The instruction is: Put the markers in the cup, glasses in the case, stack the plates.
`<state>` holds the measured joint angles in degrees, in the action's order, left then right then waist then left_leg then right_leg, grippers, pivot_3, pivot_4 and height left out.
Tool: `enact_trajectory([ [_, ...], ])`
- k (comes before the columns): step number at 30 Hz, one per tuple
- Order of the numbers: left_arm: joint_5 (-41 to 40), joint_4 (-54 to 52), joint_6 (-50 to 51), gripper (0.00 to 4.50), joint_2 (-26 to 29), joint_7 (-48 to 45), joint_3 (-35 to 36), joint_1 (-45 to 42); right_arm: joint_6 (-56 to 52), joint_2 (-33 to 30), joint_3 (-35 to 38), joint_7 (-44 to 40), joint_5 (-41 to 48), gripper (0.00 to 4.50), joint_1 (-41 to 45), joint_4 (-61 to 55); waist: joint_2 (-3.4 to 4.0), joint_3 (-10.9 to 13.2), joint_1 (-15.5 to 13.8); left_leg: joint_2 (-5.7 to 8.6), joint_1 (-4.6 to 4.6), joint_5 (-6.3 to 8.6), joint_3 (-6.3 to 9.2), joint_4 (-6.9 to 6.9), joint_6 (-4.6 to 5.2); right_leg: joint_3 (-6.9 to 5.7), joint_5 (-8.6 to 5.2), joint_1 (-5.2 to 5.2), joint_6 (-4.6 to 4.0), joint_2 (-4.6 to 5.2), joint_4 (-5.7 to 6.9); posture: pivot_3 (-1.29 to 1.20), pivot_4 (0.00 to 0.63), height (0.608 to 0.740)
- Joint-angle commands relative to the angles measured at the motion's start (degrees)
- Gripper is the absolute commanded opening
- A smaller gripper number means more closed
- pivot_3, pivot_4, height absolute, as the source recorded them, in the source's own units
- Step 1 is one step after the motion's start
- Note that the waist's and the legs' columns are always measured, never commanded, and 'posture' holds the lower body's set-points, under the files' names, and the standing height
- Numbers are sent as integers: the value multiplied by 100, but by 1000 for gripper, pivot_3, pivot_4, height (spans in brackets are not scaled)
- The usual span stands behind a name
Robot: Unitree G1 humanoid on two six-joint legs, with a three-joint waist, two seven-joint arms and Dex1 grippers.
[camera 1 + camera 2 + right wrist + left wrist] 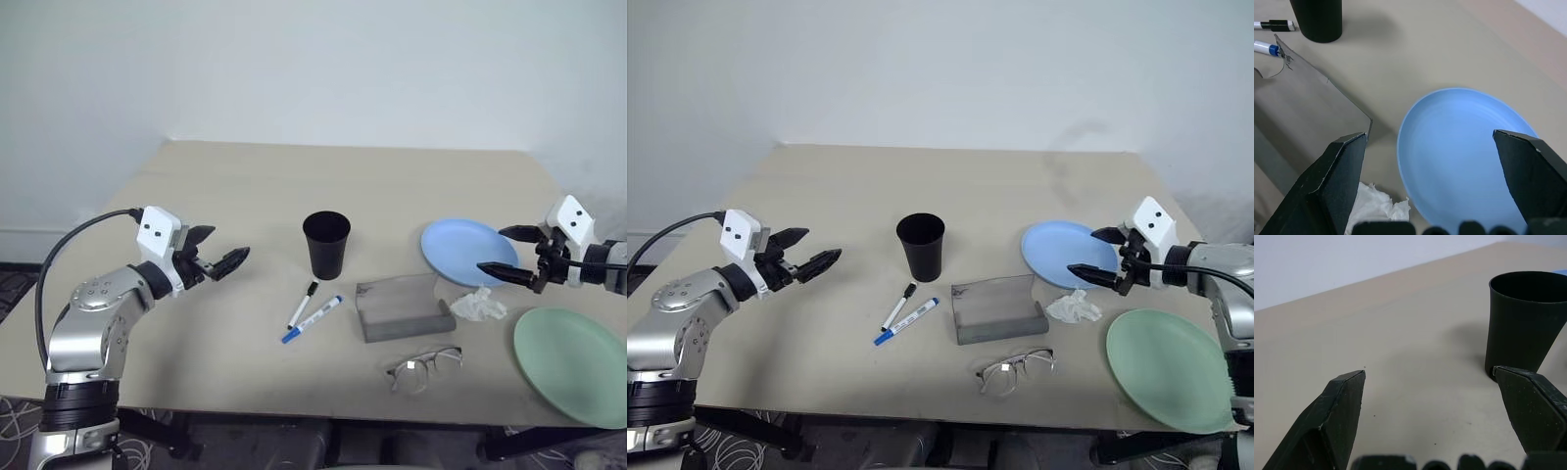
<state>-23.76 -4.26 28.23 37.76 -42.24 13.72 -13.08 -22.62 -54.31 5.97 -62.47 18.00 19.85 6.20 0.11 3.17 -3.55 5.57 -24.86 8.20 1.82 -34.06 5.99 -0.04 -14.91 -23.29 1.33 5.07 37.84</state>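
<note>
Nothing is done yet. The 2 markers [312, 311] lie on the table [235, 186] beside the empty cup [325, 245]; the glasses [423, 366] rest in front of the case [404, 307]; the blue plate [468, 251] and green plate [573, 363] sit apart. The left gripper [217, 253] and right gripper [511, 255] are held spread wide, empty.

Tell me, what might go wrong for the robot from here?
The crumpled white tissue lies against the round light blue plastic plate, so the open right fingers might catch it too. The thin wire-rimmed glasses sit near the table's front edge and could be nudged off. The tall black plastic cup looks light; a marker pushed in at an angle might tip it.
</note>
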Motion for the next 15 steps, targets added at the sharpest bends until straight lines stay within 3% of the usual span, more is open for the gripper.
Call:
enact_trajectory([
  [1,-91,-165,-78,4452,-53,29,24,-166,-42,-284,384,-33,72,4500,-17,-141,1,0,-1,0,0,0,0,0,0,0,0,1,0,0,0,0,0,722],
  [15,-18,197,-67,4452,-64,-289,-248,-487,-431,-867,1412,-167,170,4500,-1407,107,6,-3,2,0,0,0,-1,-4,0,-5,-9,4,15,8,0,0,0,722],
])
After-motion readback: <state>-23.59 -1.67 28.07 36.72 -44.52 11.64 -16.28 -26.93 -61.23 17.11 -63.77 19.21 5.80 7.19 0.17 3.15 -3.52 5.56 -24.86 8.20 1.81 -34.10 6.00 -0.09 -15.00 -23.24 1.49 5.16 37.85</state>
